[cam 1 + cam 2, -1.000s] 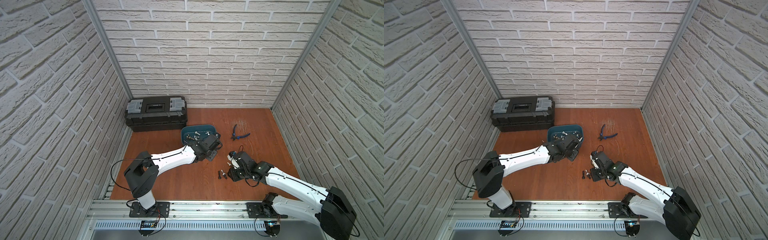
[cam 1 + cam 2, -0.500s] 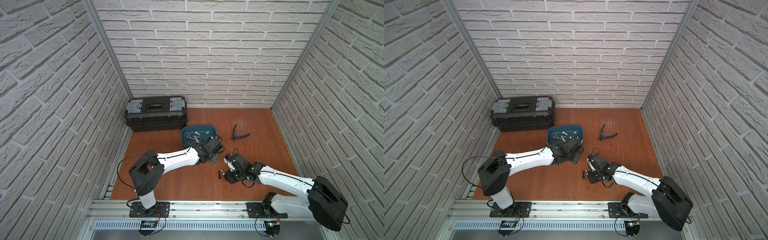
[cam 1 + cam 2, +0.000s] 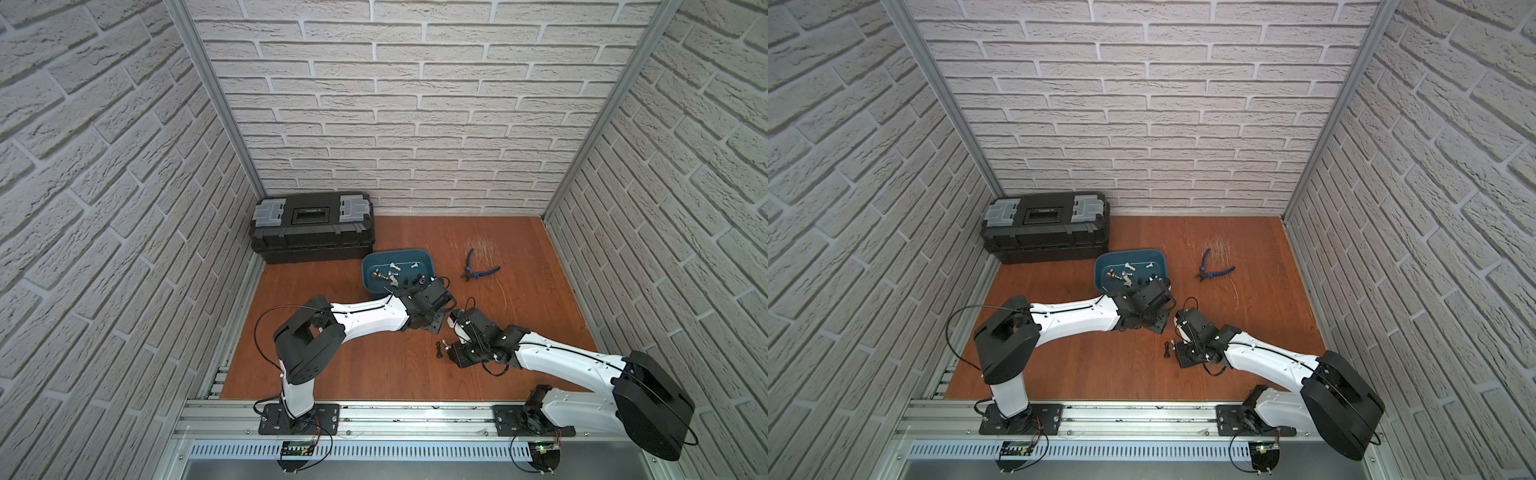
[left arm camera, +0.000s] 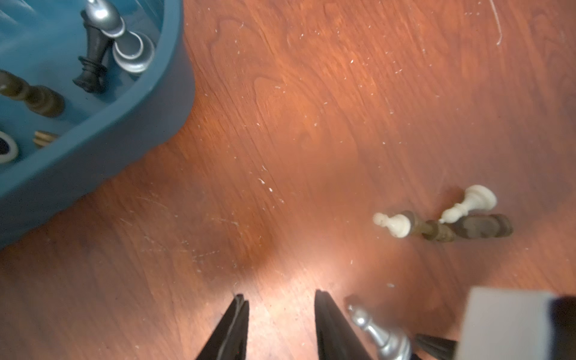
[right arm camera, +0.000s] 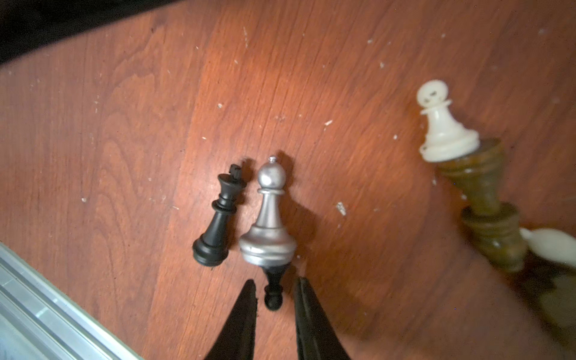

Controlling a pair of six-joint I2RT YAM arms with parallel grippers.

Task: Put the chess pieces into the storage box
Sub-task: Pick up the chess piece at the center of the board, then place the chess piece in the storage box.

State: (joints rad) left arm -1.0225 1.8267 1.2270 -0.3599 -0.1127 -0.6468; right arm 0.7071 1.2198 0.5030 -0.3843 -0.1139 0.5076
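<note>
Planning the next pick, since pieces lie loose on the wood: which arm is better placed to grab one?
Right: the right gripper straddles a small black piece, jaws apart, not yet gripping. The left gripper is open over bare wood, holding nothing.

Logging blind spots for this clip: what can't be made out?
- Both top views: storage box near corner hidden by left arm; pieces inside uncountable.
- Right wrist view: black piece between right claw tips, rest hidden behind silver pawn.
- Same view: white piece cut off by edge, blurred.

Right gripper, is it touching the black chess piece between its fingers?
Apart. Right wrist view shows bare wood between the black piece and each finger of the right gripper.
</note>
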